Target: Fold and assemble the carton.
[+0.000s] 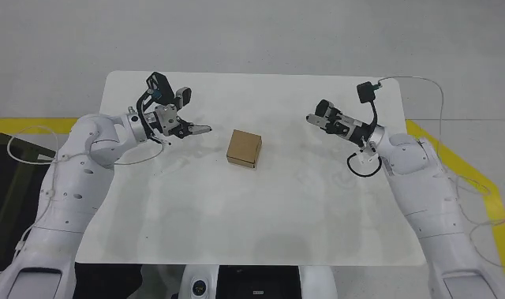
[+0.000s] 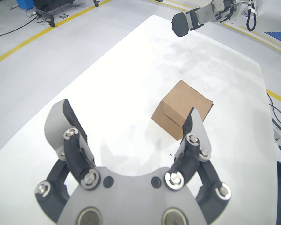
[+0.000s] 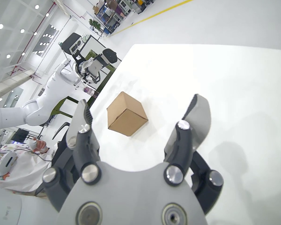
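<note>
We are seeing the carton (image 1: 244, 148) sitting as a closed brown cube near the middle of the white table (image 1: 316, 220), resting flat with nothing touching it. We are holding our left gripper (image 1: 201, 129) over the table to the left of the carton, well apart from it, its fingers (image 2: 69, 115) spread wide and grasping nothing. We are holding our right gripper (image 1: 312, 119) to the carton's right and slightly farther back, also well apart, its fingers (image 3: 199, 111) released and empty. Both grippers are pointing inward at the carton, which is lying between them. On the face toward the left gripper, a thin dark slit is showing.
</note>
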`<act>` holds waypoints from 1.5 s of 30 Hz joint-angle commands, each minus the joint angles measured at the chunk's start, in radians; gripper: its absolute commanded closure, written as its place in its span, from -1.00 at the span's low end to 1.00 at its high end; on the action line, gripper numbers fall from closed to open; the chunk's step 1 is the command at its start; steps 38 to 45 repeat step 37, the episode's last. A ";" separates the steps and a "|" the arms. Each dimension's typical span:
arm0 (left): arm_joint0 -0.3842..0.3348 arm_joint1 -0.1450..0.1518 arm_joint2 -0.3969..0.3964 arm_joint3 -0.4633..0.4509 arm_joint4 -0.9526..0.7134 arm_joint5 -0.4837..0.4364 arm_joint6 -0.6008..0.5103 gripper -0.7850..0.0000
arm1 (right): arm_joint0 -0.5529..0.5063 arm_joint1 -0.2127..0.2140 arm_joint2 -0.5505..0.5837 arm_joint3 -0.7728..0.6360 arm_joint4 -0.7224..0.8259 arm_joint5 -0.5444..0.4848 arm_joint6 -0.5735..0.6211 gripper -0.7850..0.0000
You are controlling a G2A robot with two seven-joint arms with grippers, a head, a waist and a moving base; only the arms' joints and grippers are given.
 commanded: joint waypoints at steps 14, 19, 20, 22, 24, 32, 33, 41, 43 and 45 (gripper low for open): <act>-0.014 0.033 -0.111 0.008 -0.064 -0.004 -0.076 -1.00 | 0.105 0.019 0.076 0.060 -0.377 -0.009 -0.253 -1.00; -0.007 0.037 -0.121 -0.002 -0.068 0.001 -0.075 -1.00 | 0.133 0.023 0.078 0.050 -0.485 0.032 -0.292 -1.00; -0.007 0.037 -0.121 -0.002 -0.068 0.001 -0.075 -1.00 | 0.133 0.023 0.078 0.050 -0.485 0.032 -0.292 -1.00; -0.007 0.037 -0.121 -0.003 -0.068 0.001 -0.075 -1.00 | 0.133 0.023 0.078 0.050 -0.489 0.033 -0.293 -1.00; -0.007 0.037 -0.121 -0.003 -0.068 0.001 -0.075 -1.00 | 0.133 0.023 0.078 0.050 -0.486 0.032 -0.293 -1.00; -0.007 0.037 -0.121 -0.002 -0.068 0.001 -0.075 -1.00 | 0.133 0.023 0.078 0.050 -0.485 0.032 -0.292 -1.00; -0.007 0.037 -0.121 -0.002 -0.068 0.001 -0.075 -1.00 | 0.133 0.023 0.078 0.050 -0.485 0.032 -0.292 -1.00; -0.007 0.037 -0.121 -0.002 -0.068 0.001 -0.075 -1.00 | 0.133 0.023 0.078 0.050 -0.485 0.032 -0.292 -1.00; -0.007 0.037 -0.121 -0.002 -0.068 0.001 -0.075 -1.00 | 0.133 0.023 0.078 0.050 -0.485 0.032 -0.292 -1.00; -0.007 0.037 -0.121 -0.002 -0.068 0.001 -0.075 -1.00 | 0.133 0.023 0.078 0.050 -0.485 0.032 -0.292 -1.00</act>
